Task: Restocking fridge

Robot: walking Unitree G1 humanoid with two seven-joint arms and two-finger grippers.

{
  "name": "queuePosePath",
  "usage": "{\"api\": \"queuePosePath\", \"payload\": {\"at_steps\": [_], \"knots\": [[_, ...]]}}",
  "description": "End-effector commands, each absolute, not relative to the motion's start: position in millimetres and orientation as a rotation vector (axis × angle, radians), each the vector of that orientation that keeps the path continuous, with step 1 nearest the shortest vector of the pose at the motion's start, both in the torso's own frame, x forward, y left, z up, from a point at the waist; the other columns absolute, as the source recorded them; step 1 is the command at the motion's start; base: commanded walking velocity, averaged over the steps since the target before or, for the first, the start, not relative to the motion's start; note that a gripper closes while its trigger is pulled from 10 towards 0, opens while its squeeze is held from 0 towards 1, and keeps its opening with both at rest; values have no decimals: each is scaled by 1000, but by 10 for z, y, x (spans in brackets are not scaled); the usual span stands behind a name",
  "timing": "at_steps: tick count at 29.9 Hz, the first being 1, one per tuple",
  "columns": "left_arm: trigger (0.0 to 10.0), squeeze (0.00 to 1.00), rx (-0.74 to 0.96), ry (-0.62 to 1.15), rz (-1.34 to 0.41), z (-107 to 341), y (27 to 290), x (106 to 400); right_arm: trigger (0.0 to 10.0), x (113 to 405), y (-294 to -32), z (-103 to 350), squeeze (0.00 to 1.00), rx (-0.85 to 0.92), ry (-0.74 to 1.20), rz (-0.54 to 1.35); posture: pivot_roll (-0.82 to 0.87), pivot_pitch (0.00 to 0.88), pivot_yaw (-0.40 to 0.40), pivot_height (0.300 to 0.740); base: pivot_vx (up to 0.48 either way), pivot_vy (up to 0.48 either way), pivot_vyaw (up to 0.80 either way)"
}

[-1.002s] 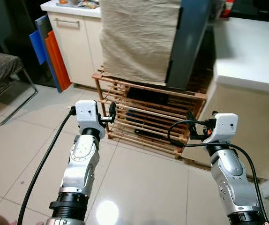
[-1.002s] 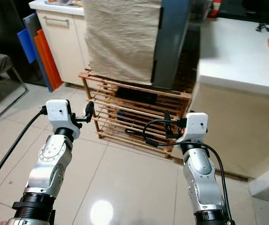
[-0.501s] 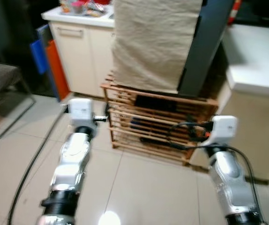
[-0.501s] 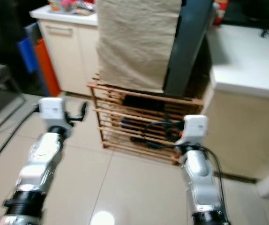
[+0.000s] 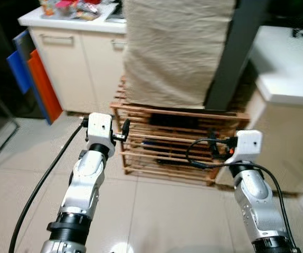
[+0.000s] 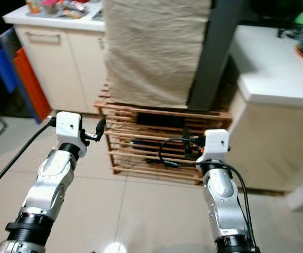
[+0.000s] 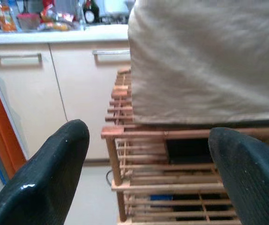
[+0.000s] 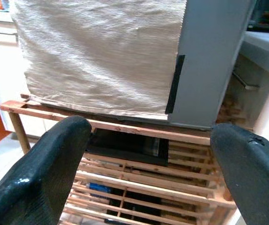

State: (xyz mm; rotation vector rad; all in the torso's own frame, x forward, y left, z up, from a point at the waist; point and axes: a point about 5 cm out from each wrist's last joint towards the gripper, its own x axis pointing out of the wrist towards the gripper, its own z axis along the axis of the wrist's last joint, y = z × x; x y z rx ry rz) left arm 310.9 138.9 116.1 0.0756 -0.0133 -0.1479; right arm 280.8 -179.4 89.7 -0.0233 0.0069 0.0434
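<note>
While both arms stay low, wooden rack [image 5: 183, 138] now sits centred.

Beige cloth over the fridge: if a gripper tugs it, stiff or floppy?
The beige cloth is probably floppy: it is creased and hangs in soft folds down to the wooden rack. It likely slides off easily, since nothing visible pins it. Both grippers are open and apart from it.
</note>
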Motion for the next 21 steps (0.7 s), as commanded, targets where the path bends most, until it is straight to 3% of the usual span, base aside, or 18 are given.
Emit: {"api": "queuePosePath", "payload": {"at_steps": [1, 3, 15, 21], "knots": [[10000, 0, 64, -47, -163, 1245, 1333, 3123, 10000, 2811, -1865, 908, 0, -35, -1, 29, -156, 0, 3, 740, 409, 251, 0], [10000, 0, 42, -33, -150, 1229, 1366, 3112, 10000, 2808, -1861, 908, 0, -41, -2, 37, -150, 0, 0, 740, 375, 296, 0], [10000, 0, 40, 19, -154, 1116, 1409, 3030, 10000, 2759, -1874, 848, 0, -49, 18, 42, -142, 0, -2, 740, 0, 479, 0], [10000, 0, 42, 28, -151, 1139, 1483, 3052, 10000, 2754, -1817, 807, 0, -37, 31, 46, -132, 0, 8, 740, 0, 476, -752]]}}
